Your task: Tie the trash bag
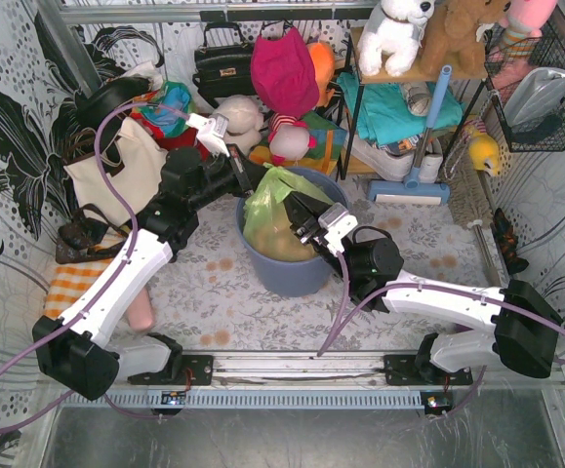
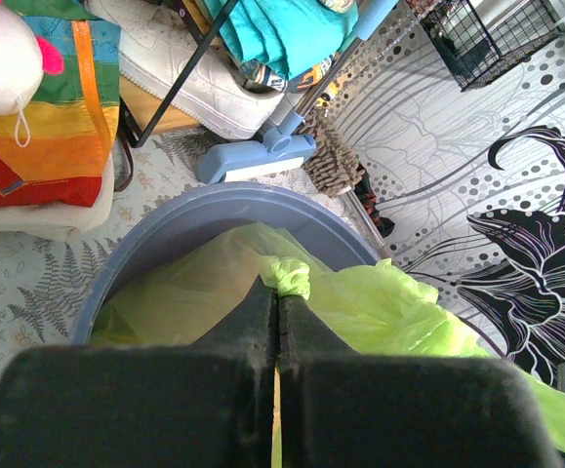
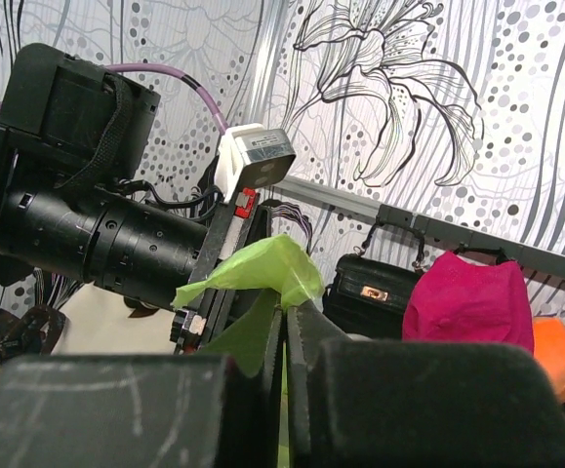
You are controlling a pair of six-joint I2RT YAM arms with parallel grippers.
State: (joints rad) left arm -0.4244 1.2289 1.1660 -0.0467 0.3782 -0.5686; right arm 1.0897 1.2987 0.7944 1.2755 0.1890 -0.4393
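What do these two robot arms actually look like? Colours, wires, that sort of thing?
Both the left arm and right arm have smooth white shells between chunky black joints. A thin purple cable loops along each. The left gripper and right gripper have blocky matte-black fingers.

At frame centre the trash bag [image 1: 267, 224] sits in the bin [image 1: 284, 278]; a tote bag [image 1: 116, 177] lies left, a shelf [image 1: 414, 74] upper right.
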